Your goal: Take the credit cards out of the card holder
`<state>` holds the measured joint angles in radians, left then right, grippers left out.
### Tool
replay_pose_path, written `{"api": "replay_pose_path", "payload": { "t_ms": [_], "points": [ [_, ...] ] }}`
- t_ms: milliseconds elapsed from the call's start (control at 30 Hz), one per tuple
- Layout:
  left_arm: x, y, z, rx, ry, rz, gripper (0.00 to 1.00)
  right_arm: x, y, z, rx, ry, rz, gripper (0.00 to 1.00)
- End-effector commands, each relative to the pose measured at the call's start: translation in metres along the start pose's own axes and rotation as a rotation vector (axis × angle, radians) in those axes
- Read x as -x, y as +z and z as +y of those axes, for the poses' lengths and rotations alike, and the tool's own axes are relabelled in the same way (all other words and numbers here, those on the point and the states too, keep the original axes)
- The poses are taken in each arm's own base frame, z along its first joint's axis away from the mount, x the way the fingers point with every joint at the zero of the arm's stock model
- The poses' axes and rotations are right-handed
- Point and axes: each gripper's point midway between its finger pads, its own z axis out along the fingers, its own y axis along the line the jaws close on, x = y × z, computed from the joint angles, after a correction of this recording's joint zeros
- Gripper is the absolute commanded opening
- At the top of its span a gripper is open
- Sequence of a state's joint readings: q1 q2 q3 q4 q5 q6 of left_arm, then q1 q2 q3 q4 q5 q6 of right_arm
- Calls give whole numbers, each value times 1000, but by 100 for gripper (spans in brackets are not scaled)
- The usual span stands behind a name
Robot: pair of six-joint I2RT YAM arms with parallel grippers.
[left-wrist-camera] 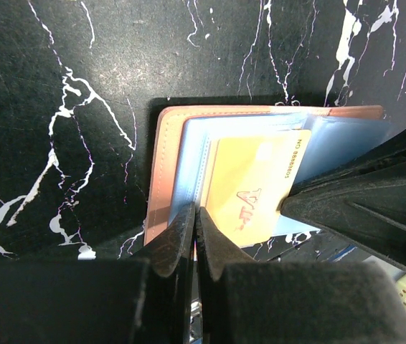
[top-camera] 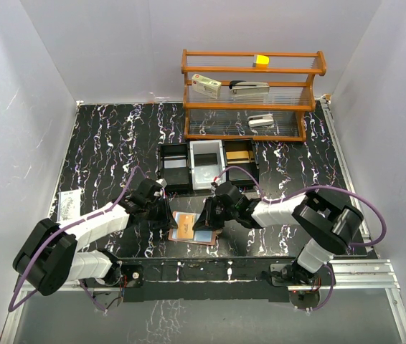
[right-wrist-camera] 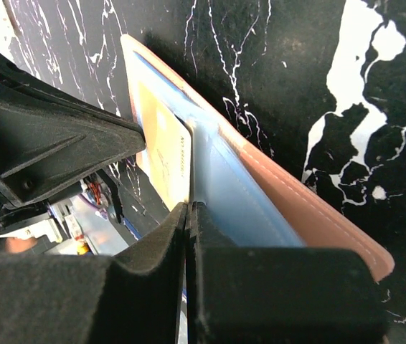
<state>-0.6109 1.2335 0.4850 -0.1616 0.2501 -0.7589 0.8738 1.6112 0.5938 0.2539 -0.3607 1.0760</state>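
The salmon-pink card holder [top-camera: 187, 229] lies open near the table's front edge, between both grippers. In the left wrist view its salmon cover [left-wrist-camera: 161, 165] frames pale blue pockets, and a yellow-orange credit card [left-wrist-camera: 249, 186] sticks partway out. My left gripper [left-wrist-camera: 196, 215] is shut on the holder's pale blue pocket edge. My right gripper [right-wrist-camera: 189, 208] is shut on the yellow card's edge [right-wrist-camera: 166, 154], beside the pale blue leaf and the holder's cover [right-wrist-camera: 310, 215]. From above, the left gripper [top-camera: 166, 215] and right gripper [top-camera: 206, 218] nearly meet. No other cards show.
A black three-part tray [top-camera: 168, 166] sits just behind the holder. A wooden shelf [top-camera: 249, 107] at the back carries a cream-and-green box [top-camera: 206, 87], a stapler [top-camera: 249, 87] and a yellow block [top-camera: 261, 61]. A paper packet [top-camera: 68, 204] lies at the far left.
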Motion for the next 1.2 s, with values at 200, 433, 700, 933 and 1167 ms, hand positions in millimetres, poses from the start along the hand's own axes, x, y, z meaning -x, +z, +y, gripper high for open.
{"api": "replay_pose_path", "payload": {
  "t_ms": [200,433,700,933,1167],
  "points": [
    [-13,0,17,65,-3,43,0,13,-8,9,19,1,-48,0],
    [-7,-4,5,31,9,30,3,9,-3,10,34,8,-14,1],
    [20,-19,-27,-54,44,-55,31,10,0,0,-7,26,-15,11],
    [29,-22,-48,-122,107,-41,31,11,1,-3,-15,35,-21,15],
    [9,-8,-30,-83,117,50,22,11,1,5,29,27,-13,23]
  ]
}}
